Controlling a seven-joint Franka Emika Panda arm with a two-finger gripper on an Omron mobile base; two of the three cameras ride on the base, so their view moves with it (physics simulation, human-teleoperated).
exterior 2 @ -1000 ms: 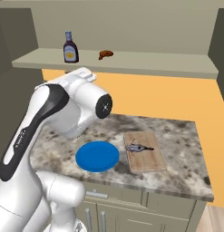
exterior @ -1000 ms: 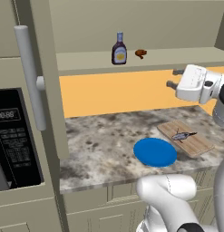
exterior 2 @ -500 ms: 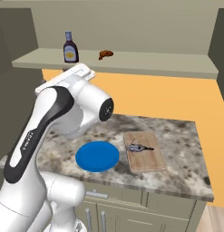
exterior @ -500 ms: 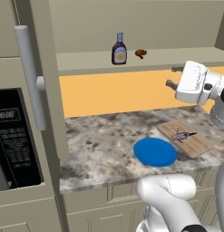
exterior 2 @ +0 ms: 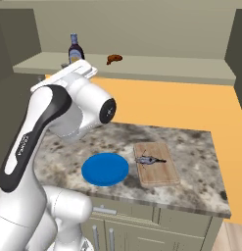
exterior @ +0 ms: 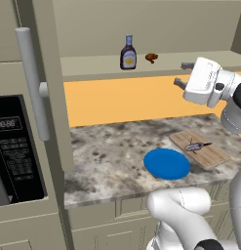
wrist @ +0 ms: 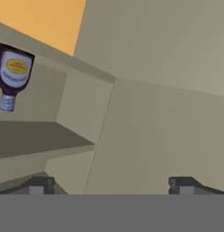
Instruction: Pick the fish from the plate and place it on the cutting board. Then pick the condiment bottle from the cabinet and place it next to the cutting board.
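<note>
Dark brown yellow-labelled condiment bottle (exterior: 128, 52)

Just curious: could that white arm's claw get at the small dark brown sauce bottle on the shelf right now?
Probably yes: the claw is open at shelf height, and the brown bottle stands alone, unobstructed.

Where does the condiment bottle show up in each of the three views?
Left base view: condiment bottle upright on the cabinet shelf, upper middle, left of a small brown lump.
Right base view: upper left on the shelf, partly behind the arm, brown lump to its right.
Hand view: upper left edge, appearing upside down.
Shared landmark: the orange wall panel beside the shelf.
</note>
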